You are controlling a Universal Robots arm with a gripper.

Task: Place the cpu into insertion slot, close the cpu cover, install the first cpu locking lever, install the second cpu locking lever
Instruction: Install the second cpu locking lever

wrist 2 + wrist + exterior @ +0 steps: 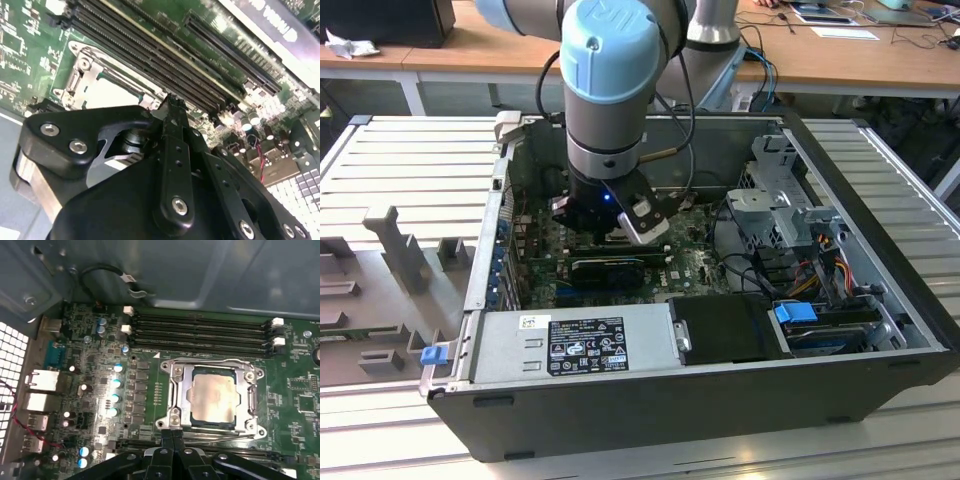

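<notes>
While the cpu (214,398) is seen seated in the insertion slot (252,402) under the lowered cpu cover (181,390), the empty pincer (171,432), fingers together just beside the socket edge, is noted; the thin stiff cover is judged best pressed at its rim.

Cpu (214,398) top matt pale metal (faintly mottled); cpu cover (252,401) shiny silvery metal; pincer (171,436) matt black.

Black memory slots (200,332) cross the green circuit board (295,405).
</notes>
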